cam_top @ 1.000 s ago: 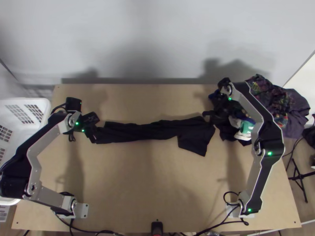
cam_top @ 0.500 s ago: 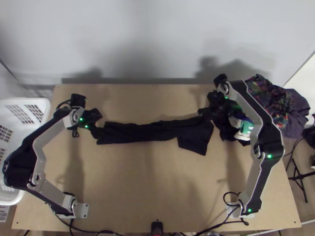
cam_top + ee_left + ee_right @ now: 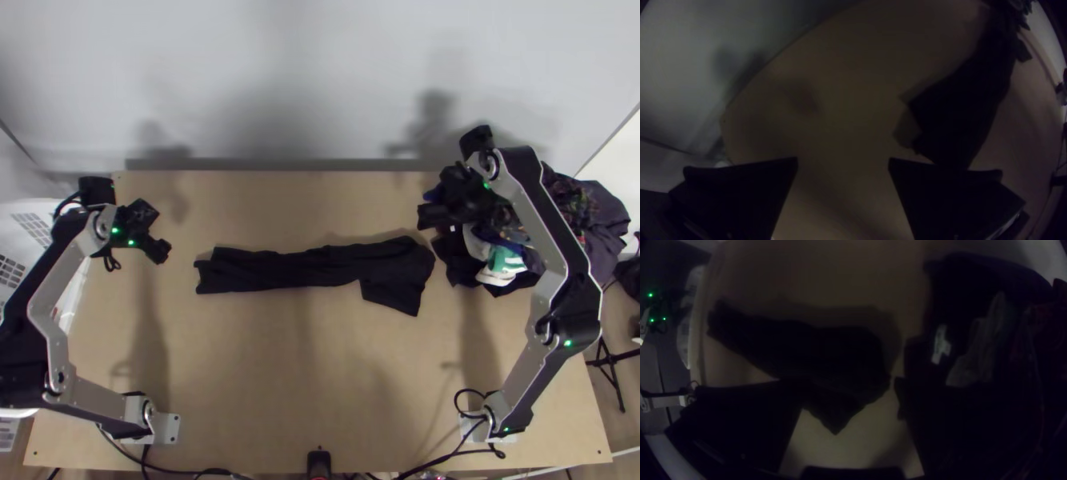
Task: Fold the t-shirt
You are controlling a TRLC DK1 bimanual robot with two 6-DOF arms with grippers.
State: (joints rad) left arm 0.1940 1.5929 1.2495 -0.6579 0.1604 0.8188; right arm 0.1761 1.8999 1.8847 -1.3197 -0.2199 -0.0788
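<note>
The black t-shirt (image 3: pixel 320 266) lies across the middle of the table as a long narrow strip, with a wider flap toward the viewer at its right end. My left gripper (image 3: pixel 152 232) is off to the left of the shirt's left end, apart from it. In the left wrist view my left gripper (image 3: pixel 843 164) stands open, and the shirt (image 3: pixel 964 106) lies beyond one finger. My right gripper (image 3: pixel 428 216) is above and behind the shirt's right end. The right wrist view has my right gripper (image 3: pixel 842 384) open, with the shirt (image 3: pixel 818 346) lying below on the table.
A heap of mixed clothes (image 3: pixel 500 256) lies at the table's right, close to the shirt's right end, with more dark clothing (image 3: pixel 600 220) behind it. A white basket (image 3: pixel 28 232) stands past the left table edge. Bare wood (image 3: pixel 304 376) stretches in front of the shirt.
My left gripper has moved left, away from the shirt's left end. The right gripper has drawn back slightly from the right end. The shirt lies almost as before.
</note>
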